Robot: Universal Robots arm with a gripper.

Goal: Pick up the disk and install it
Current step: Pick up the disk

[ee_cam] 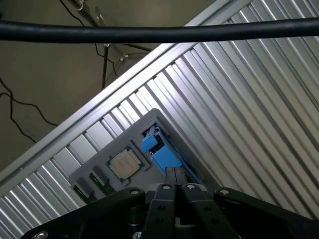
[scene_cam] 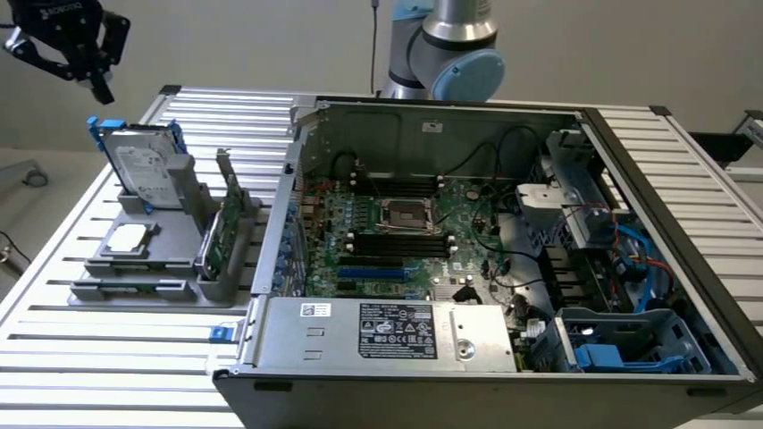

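Nearest in the exterior view, a grey metal computer case [scene_cam: 477, 393] with its insides exposed sits on the ribbed aluminium bench [scene_cam: 107, 357]. A silver power supply box with a white label [scene_cam: 394, 332] lies along its near edge. A blue plastic drive cage [scene_cam: 638, 344] is at the near corner on the exterior view's right, and the green motherboard [scene_cam: 406, 223] is further in. On the exterior view's left, just beside the case, a grey plastic holder [scene_cam: 143, 286] rests on the bench. A small square silver chip [scene_cam: 129, 238] lies flat in it, and a thin green circuit card [scene_cam: 223, 223] stands on edge on the side toward the case. At the holder's far end the flat rectangular silver-grey disk [scene_cam: 143, 165], with white label and blue side rails, stands upright and leans slightly, not installed. The black pincer [scene_cam: 102, 89] hangs above the disk, apart from it, fingers pressed together, holding nothing. The wrist view looks down past the pincer [ee_cam: 174, 174] onto the disk's blue rail [ee_cam: 159, 154], the chip [ee_cam: 124, 163] and the holder [ee_cam: 129, 132], with a black cable [ee_cam: 149, 34] crossing in front. Farthest back, the grey-and-blue robot arm joint [scene_cam: 459, 54] rises behind the case.
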